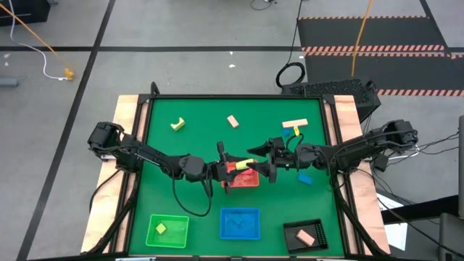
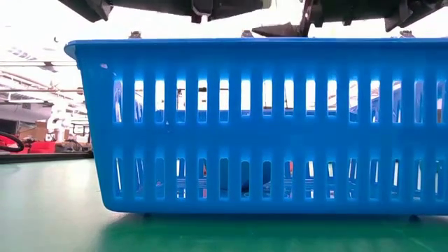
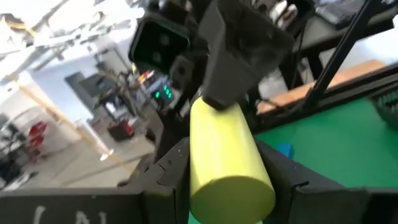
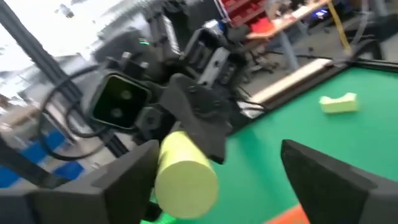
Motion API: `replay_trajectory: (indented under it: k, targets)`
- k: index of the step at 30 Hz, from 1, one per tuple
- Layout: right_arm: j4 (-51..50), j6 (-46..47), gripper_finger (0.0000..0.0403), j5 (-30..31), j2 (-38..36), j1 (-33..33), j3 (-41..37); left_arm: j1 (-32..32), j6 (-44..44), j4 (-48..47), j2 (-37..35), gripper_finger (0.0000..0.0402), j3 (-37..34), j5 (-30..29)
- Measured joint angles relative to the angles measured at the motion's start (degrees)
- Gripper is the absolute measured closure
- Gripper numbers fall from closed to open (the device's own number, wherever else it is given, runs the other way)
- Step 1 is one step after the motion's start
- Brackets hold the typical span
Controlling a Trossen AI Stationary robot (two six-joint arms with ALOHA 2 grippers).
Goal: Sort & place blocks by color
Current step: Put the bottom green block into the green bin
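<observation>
1. Left gripper (image 3: 227,186) pinches yellow cylinder (image 3: 227,158) above red tray (image 1: 246,178), mid-table.
2. Right gripper (image 4: 217,180) spread (receiving side?), just beside.
3. Step: handover. Next: right closes, left releases.

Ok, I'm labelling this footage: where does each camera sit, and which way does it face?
High: overhead, straight down on the table; both arms, left gripper and right gripper meeting mid-table.
Low: table height, level at the blue tray; arm parts along the top.
Left wrist: on the left arm, facing the right gripper; own fingers flank the yellow cylinder.
Right wrist: mirrored, facing the left gripper; own fingers spread wide.
Wrist views share that cylinder.
</observation>
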Motion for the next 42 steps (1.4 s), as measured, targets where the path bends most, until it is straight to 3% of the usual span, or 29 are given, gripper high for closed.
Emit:
replay_trajectory:
  k: [4, 10, 16, 19, 23, 27, 29, 39, 42]
  targets:
    - [-12.1, -0.5, 0.0035, 0.3, -5.6, -1.4, 0.0, -1.4, -4.2, -5.0, 0.0, 0.0274, 0.0, -4.3]
    - [-32.0, -0.5, 0.0028, 1.3, -14.2, -4.4, 0.0, -4.8, -14.2, -13.2, -0.6, 0.0274, 0.0, -4.6]
    - [-50.2, -0.5, 0.0028, 9.5, -19.8, -7.6, 0.0, -8.9, -34.3, -31.9, -8.1, 0.0274, 0.0, -4.0]
    - [-58.5, 0.8, 0.0028, 11.3, -20.9, -9.4, 0.0, -10.7, -48.2, -43.7, -13.8, 0.0274, 0.1, 1.1]
    - [-67.4, 1.8, 0.0028, 11.3, -20.6, -12.0, 0.0, -13.5, -65.8, -59.0, -20.2, 0.0274, 0.1, 12.8]
    - [-72.8, -0.8, 0.0028, 11.2, -19.1, -14.3, 0.0, -16.8, -79.4, -71.3, -23.2, 0.0274, 0.0, 26.1]
    - [-74.0, -2.4, 0.0028, 11.2, -18.4, -15.3, 0.0, -18.8, -84.8, -75.6, -23.6, 0.0274, 0.0, 29.9]
    - [-81.6, -12.2, 0.0028, 11.0, -16.9, -18.0, 0.0, -27.4, -99.9, -79.2, -20.9, 0.0273, -1.9, 42.0]
    - [-82.4, -17.6, 0.0028, 11.1, -16.8, -18.3, 0.0, -28.6, -104.7, -80.0, -20.6, 0.0261, -3.3, 42.4]
